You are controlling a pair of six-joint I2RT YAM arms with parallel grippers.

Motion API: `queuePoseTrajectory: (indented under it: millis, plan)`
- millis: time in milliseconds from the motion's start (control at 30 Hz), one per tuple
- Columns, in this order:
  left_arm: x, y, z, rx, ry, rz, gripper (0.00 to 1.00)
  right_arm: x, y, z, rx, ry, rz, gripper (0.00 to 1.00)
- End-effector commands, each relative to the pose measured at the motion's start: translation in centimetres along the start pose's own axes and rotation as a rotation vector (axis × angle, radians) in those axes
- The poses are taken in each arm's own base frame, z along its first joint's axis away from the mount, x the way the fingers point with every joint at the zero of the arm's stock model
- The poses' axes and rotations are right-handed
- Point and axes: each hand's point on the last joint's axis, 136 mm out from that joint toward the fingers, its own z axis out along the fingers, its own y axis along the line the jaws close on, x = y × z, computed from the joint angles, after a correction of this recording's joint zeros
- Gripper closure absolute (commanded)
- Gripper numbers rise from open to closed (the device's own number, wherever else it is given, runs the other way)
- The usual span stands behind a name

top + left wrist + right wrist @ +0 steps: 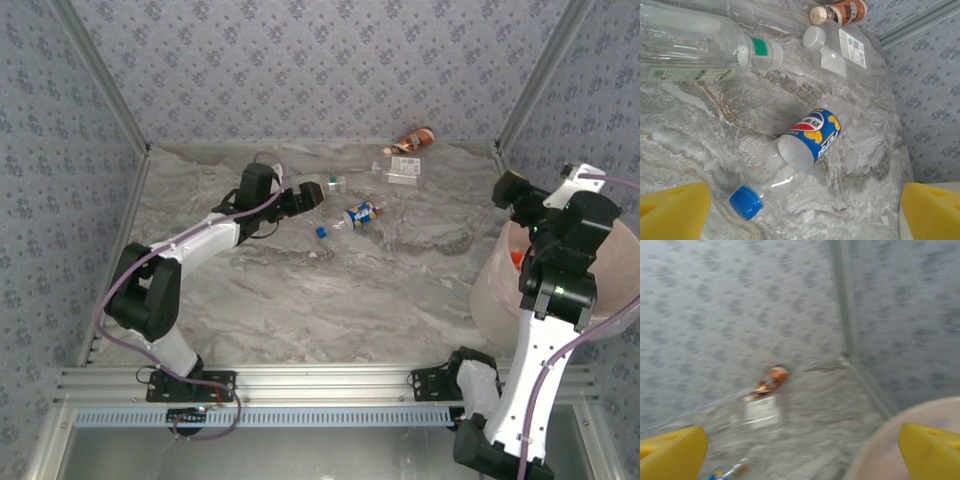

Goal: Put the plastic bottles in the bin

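Left pincer (802, 200), wide open and empty, should straddle the blue bottle (812, 132) at its label; right pincer (802, 450) gapes, seemingly empty, above bin (490, 290).

The grey marble-patterned surface (330, 300) looks smooth with a faint sheen. The clear plastic bottle with the blue label (812, 135) shines glossy, while its blue plastic cap (746, 202) is duller. The left end effector (802, 215) carries matt yellow pads (670, 212). A brushed metal rail (300, 385) lines the surface's near edge. The round pinkish-beige plastic bin (487, 292) looks matt.
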Motion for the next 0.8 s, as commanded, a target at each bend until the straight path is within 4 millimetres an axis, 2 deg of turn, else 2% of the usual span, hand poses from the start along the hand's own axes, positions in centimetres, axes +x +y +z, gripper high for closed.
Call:
queuePoseTrajectory:
  millis: [0, 100, 300, 467, 567, 767]
  plan:
    - [0.9, -0.2, 0.0, -0.036, 0.03, 0.087, 0.02, -0.3, 5.7, 0.4, -0.275, 0.009, 0.052, 0.0]
    - [1.5, -0.2, 0.2, -0.085, 0.048, 0.164, 0.02, 0.3, 8.1, 0.9, -0.332, 0.036, 0.032, 0.0]
    - [3.1, -0.8, 2.1, -0.136, 0.136, 0.359, 0.02, 2.1, 11.2, 2.1, -0.393, 0.091, 0.019, 0.0]
    - [3.8, -1.0, 4.6, -0.185, 0.207, 0.512, 0.02, 3.4, 11.8, 3.1, -0.387, 0.133, 0.053, 0.0]
    - [4.0, -0.5, 6.0, -0.23, 0.24, 0.585, 0.02, 3.4, 12.0, 2.8, -0.405, 0.128, 0.042, 0.0]
    - [5.6, 0.5, 9.0, -0.26, 0.335, 0.677, 0.02, 3.3, 11.5, 2.6, -0.389, 0.098, 0.046, 0.0]
